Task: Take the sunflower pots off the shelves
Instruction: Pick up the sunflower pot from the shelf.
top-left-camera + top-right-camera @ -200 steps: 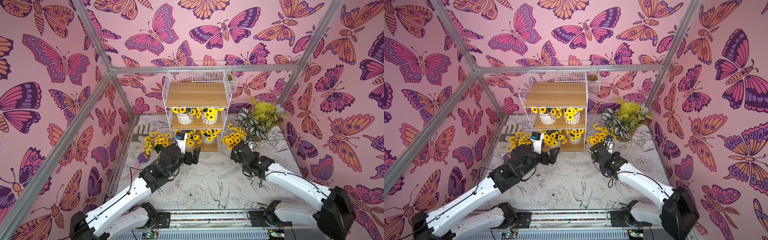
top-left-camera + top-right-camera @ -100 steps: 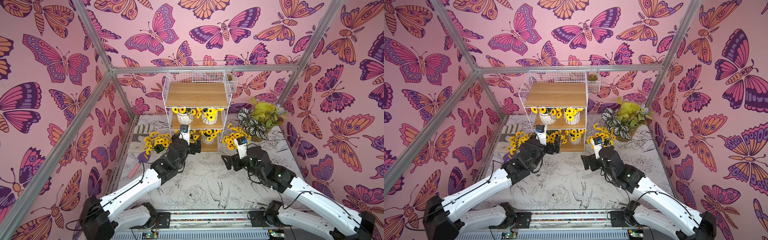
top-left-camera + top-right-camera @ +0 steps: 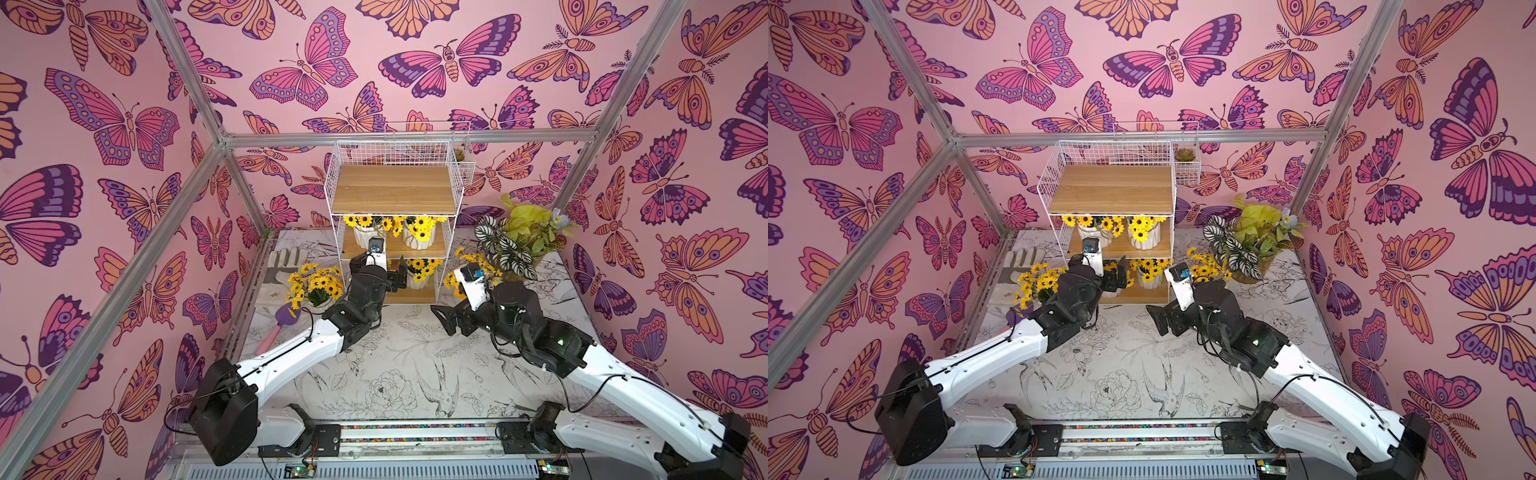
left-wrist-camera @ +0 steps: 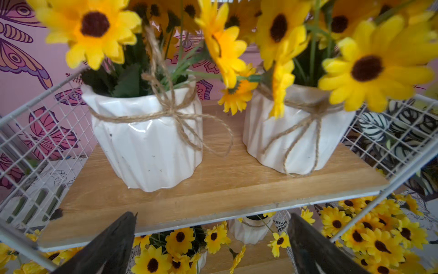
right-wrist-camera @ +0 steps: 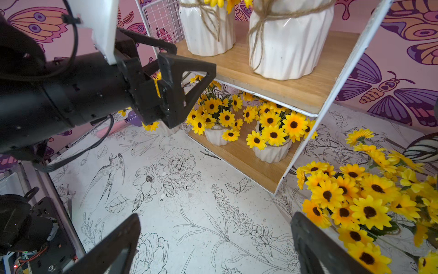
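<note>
The shelves [image 3: 395, 195] stand at the back, the top board bare. Two sunflower pots [image 4: 147, 147] [image 4: 294, 137] sit on the middle board, and two more [image 5: 215, 136] [image 5: 272, 149] on the bottom board. Another pot [image 3: 318, 286] stands on the mat left of the rack, and one [image 3: 469, 270] to its right. My left gripper [image 3: 395, 272] is open at the rack's front, just below the middle board's edge, and holds nothing. My right gripper [image 3: 444, 320] hangs open and empty over the mat in front of the rack.
A large striped-leaf plant [image 3: 515, 245] stands at the back right. Pale gloves [image 3: 286, 262] and a purple-and-pink trowel [image 3: 276, 328] lie along the left edge. A small wire basket with a succulent [image 3: 1185, 160] hangs on the rack's upper right side.
My right gripper has drawn back from the pot on the right of the mat and swung left, empty. My left gripper has moved forward to the rack's front.
</note>
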Robot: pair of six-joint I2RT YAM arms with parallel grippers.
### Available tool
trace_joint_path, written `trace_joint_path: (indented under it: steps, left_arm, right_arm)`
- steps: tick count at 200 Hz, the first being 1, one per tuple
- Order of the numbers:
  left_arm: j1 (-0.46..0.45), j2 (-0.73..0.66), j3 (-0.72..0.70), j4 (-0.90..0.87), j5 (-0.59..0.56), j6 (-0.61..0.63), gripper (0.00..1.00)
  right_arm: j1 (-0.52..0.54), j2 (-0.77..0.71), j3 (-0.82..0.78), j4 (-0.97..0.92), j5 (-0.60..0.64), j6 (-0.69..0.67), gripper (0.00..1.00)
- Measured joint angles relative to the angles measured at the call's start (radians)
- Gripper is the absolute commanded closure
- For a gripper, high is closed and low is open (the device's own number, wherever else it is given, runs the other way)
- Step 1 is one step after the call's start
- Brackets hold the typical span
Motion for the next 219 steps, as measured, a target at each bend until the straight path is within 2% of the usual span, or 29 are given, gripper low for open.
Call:
trace_joint_path:
  steps: [71, 119, 219]
  left_arm:
    - [0.077, 0.058, 0.043, 0.050, 0.012, -0.009, 0.00]
    - [0.129, 0.105, 0.046, 0.094, 0.060, -0.026, 0.00]
    - [0.169, 0.199, 0.112, 0.196, 0.101, -0.014, 0.00]
  right_arm:
    - [0.000, 0.029, 0.000, 0.000, -0.011, -0.004, 0.01]
    - [0.001, 0.051, 0.019, 0.000, -0.011, -0.004, 0.01]
    - [0.001, 0.106, 0.028, 0.001, -0.020, 0.001, 0.01]
